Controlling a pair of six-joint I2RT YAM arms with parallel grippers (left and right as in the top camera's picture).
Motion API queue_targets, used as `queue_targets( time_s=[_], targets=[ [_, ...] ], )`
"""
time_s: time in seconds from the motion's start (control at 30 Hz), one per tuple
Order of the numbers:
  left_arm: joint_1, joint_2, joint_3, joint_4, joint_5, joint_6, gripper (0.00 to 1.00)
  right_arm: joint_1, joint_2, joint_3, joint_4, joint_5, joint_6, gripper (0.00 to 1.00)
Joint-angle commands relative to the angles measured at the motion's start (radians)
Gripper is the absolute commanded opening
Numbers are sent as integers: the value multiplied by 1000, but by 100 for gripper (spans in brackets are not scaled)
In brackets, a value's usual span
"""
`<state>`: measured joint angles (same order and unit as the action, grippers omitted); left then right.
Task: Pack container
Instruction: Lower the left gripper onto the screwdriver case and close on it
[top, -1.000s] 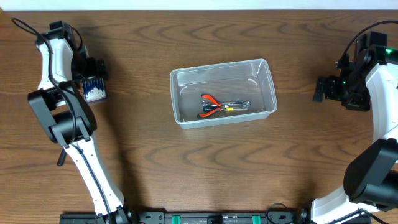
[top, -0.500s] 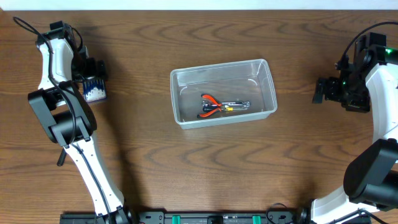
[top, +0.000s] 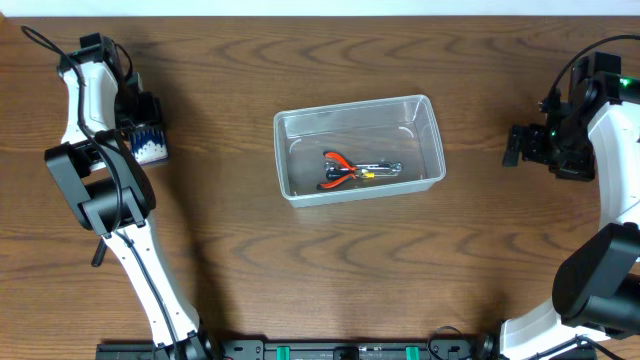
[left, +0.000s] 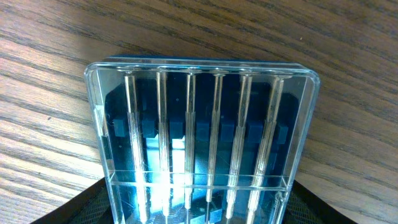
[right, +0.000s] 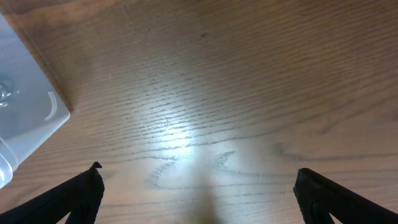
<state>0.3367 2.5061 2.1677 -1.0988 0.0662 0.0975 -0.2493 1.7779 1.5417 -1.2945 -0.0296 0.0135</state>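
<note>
From overhead, the container (top: 300, 150) sits at the middle of the table (top: 220, 260), mouth up. Its long axis runs across the picture from the left arm's side to the right arm's, skewed a little so the right end lies nearer the far edge. Red-handled pliers (top: 340, 160) and another small tool lie on its floor, so the packing looks partly done. Well off to the left, the left gripper (top: 146, 124) hangs over a small blue drill-bit case (top: 152, 150), and the right gripper (top: 513, 145) waits on the other side, apart from the container. In the left wrist view the case (left: 202, 143) fills the frame, its clear lid up and its row of bits running lengthwise away from the camera. The dark fingers (left: 74, 208) of the left gripper (left: 196, 205) flank its near corners closely, but I cannot tell whether they are pressing on it or merely beside it. The step in hand seems to be the pick-up of this case. The next move calls for a firm hold across its narrow sides, a clean lift, and a carry to the bare part of the container floor. In the right wrist view the right gripper (right: 196, 193) stands wide open and empty over bare wood, with one rounded corner of the container (right: 31, 118) showing at the left edge.
</note>
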Motion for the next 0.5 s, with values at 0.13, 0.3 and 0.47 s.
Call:
queue_targets(
  time_s=[0.13, 0.3, 0.47],
  targets=[
    [4, 37, -13, -16, -6, -5, 61, 8, 3, -5, -7, 3, -15, 99],
    [4, 37, -13, -18, -6, -5, 61, 8, 3, -5, -18, 3, -15, 99],
    [4, 37, -13, -18, -6, -5, 61, 8, 3, -5, -25, 3, -15, 99]
  ],
)
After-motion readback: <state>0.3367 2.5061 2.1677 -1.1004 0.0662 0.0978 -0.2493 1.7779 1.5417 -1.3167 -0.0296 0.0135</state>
